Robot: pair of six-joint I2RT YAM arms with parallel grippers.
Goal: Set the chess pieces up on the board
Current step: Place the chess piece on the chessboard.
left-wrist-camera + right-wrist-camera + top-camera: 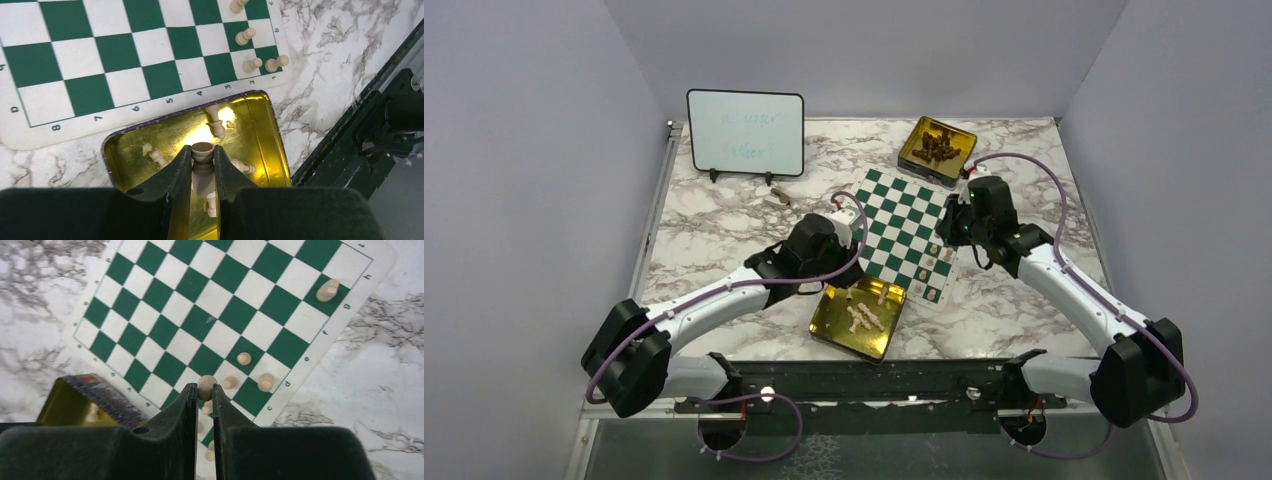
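Board (904,232), a thin green-and-white checked mat, lies on marbled desk (724,215). Left jaws grip a turned cream piece (202,167) above the glossy gold tin (262,135); right jaws grip a round-headed pawn (206,386) over the board's edge.

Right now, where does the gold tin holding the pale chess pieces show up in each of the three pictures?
Top external: the gold tin sits low centre, at the board's near edge.
Left wrist: bottom centre, under the left end effector.
Right wrist: lower left, partly hidden by the right end effector.
Shared landmark: the green and white board, next to the tin every time.
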